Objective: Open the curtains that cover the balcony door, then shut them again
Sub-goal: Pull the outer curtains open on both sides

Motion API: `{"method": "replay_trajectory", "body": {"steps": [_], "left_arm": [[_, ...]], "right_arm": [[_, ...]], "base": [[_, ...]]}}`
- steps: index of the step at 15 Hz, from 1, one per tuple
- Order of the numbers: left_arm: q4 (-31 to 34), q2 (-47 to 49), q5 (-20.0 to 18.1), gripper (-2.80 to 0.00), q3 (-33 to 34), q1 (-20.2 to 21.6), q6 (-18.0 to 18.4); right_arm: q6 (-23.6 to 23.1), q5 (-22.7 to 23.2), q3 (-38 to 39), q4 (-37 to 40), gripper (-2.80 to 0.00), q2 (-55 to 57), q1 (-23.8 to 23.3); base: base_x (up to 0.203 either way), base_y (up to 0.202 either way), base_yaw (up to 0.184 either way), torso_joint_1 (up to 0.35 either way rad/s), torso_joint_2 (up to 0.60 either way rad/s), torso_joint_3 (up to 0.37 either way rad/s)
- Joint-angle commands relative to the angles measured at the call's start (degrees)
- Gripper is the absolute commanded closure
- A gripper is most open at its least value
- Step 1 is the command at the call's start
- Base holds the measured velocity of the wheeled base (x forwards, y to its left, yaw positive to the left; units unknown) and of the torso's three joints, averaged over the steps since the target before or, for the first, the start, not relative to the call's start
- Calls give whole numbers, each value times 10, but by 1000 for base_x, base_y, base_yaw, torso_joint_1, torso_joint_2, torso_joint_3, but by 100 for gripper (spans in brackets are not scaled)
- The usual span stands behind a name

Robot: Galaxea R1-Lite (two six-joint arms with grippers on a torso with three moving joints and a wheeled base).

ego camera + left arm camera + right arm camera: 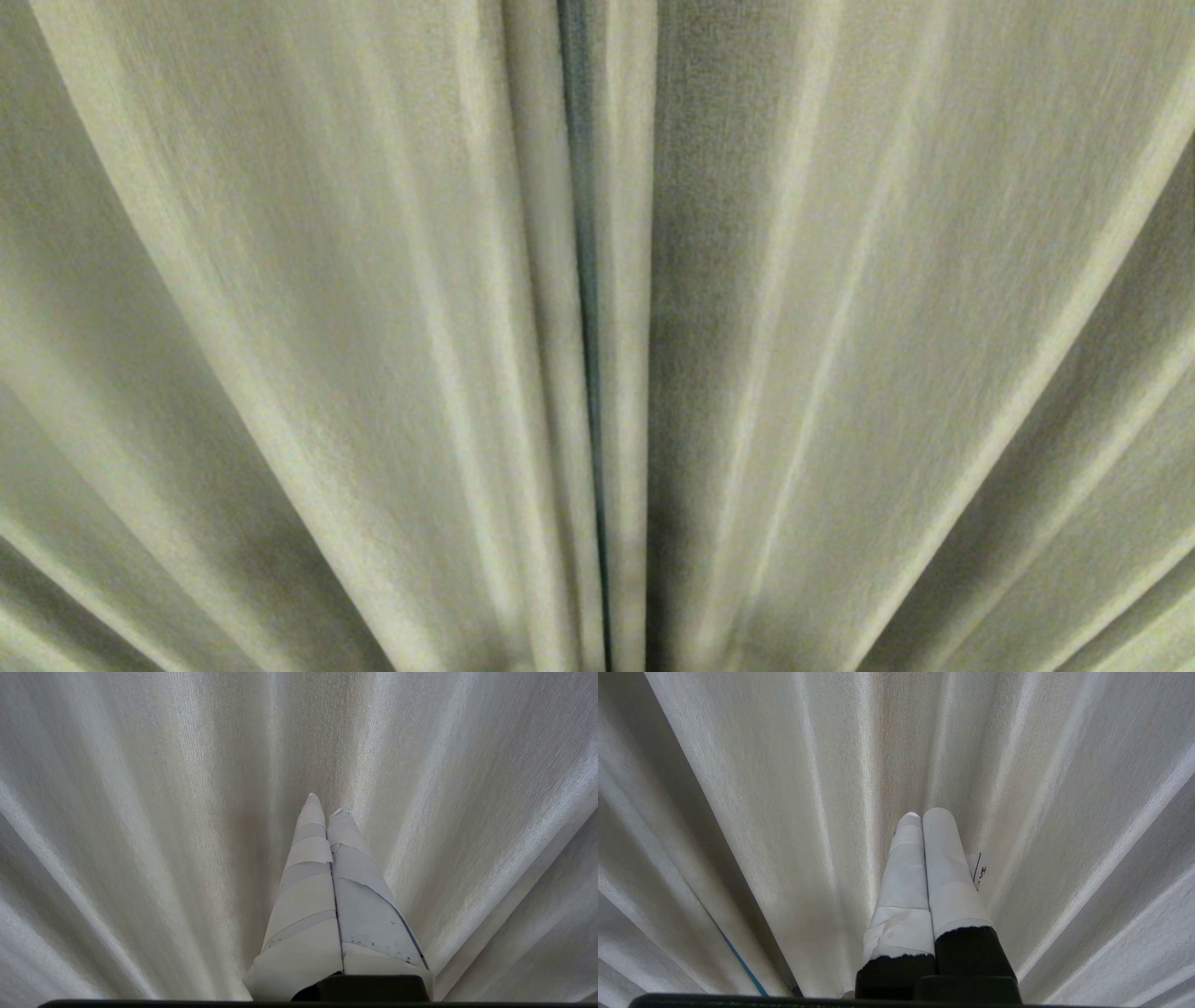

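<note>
1. Curtains (373, 327): drawn together, fill whole head frame; thin dark slit at center.
2. Left hand (324, 805): fingers pressed together, empty, before pleats.
3. Right hand (924, 814): same, taped fingers pressed together.

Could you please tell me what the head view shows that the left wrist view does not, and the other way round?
Only the head view shows the narrow dark slit where two curtain edges meet; neither gripper appears there. Only the left wrist view shows the left gripper, its tape-wrapped fingers pressed together and pointing at the fabric, holding nothing. Both views are filled by the curtains, hanging closed in long cream pleats, and neither shows the balcony door.
</note>
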Motion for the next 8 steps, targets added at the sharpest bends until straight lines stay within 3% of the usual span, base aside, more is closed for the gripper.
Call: {"method": "replay_trajectory", "body": {"steps": [1, 3, 6, 8], "left_arm": [[0, 0, 1, 0, 0, 0, 0], [0, 0, -2, 0, 0, 0, 4], [-7, 0, -24, 0, 0, 0, 70], [-51, 0, -30, 0, -2, 0, 81]], "right_arm": [[-1, 0, 0, 0, 0, 0, 0], [-1, 0, 0, 0, 0, 0, -1], [-1, 0, 0, 0, 0, 0, 0], [-1, 0, 0, 0, 0, 0, 0]], "base": [[0, 0, 0, 0, 0, 0], [0, 0, 0, 0, 0, 0], [0, 0, 0, 0, 0, 0], [0, 0, 0, 0, 0, 0]]}}
